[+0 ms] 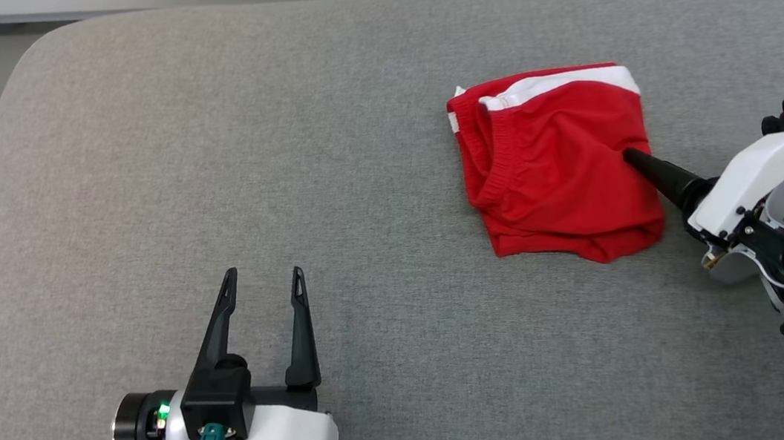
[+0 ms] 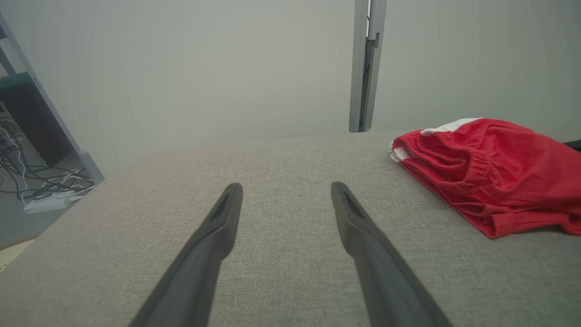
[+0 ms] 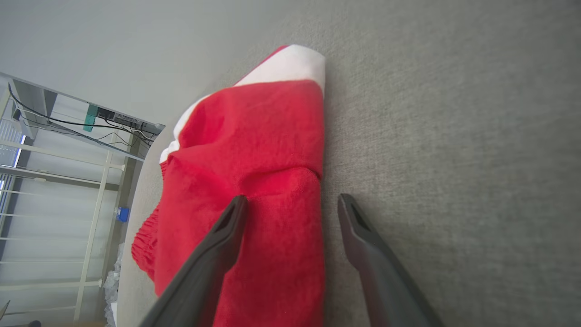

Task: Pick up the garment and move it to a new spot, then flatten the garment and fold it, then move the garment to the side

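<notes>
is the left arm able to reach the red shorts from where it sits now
Probably yes. The left gripper is open and apart from the red shorts, with bare grey surface between them. The right gripper straddles the shorts' right edge, so the near side looks free.

The left gripper [image 1: 264,273] sits low at the robot's left, its two long dark fingers pointing straight ahead and spread wide apart. The right arm [image 1: 761,178] comes in from the robot's right, its white wrist bent and turned on edge. The right gripper [image 3: 292,200] points inward across the front, its fingers parted just as wide.
</notes>
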### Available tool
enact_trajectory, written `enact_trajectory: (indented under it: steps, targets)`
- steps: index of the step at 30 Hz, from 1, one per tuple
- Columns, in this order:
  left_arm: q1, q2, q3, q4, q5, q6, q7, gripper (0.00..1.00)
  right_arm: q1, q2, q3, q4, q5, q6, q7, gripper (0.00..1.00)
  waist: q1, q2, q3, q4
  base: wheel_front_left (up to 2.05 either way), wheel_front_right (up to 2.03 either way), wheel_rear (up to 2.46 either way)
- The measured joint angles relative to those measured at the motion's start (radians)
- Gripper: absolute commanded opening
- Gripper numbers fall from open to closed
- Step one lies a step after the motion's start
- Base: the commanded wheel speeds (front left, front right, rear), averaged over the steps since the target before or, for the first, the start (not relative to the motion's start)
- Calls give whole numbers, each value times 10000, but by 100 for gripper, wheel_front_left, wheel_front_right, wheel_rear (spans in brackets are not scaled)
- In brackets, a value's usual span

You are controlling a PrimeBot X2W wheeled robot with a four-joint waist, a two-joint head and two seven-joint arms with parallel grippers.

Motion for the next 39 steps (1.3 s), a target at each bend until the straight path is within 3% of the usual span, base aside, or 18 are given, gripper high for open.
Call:
enact_trajectory:
  steps: [8,15,16,17,18,28,36,39]
  targets:
    - [-230,0,-247,10,0,92,0,100,-843,38,71,685,817,0,207,100,0,0,372,517,0,0,0]
    - [-304,0,-374,-29,-29,182,0,100,-1401,-38,560,1108,855,-2,261,99,0,0,610,815,0,0,0]
    - [-307,0,-384,-36,-31,184,0,100,-1451,-67,677,1124,815,0,263,43,0,0,636,835,0,0,0]
    - [-314,0,-391,-46,-33,196,0,100,-1488,-121,842,1135,732,0,263,11,0,0,659,849,0,0,0]
    - [-325,0,-389,-48,-36,221,0,100,-1529,-161,993,1122,652,0,236,0,0,0,677,853,0,0,0]
    - [-514,0,-554,0,-15,263,0,100,-1423,-688,2696,750,-48,2,-844,0,0,0,498,494,0,0,0]
    - [-595,-2,-460,-12,153,163,0,100,-1499,-1871,4934,-63,-1331,2,-1685,0,0,0,162,-422,0,0,0]
    - [-795,0,-326,-31,215,104,0,100,-1806,-2623,5641,-535,-1691,2,-1864,0,0,0,102,-1054,0,0,0]
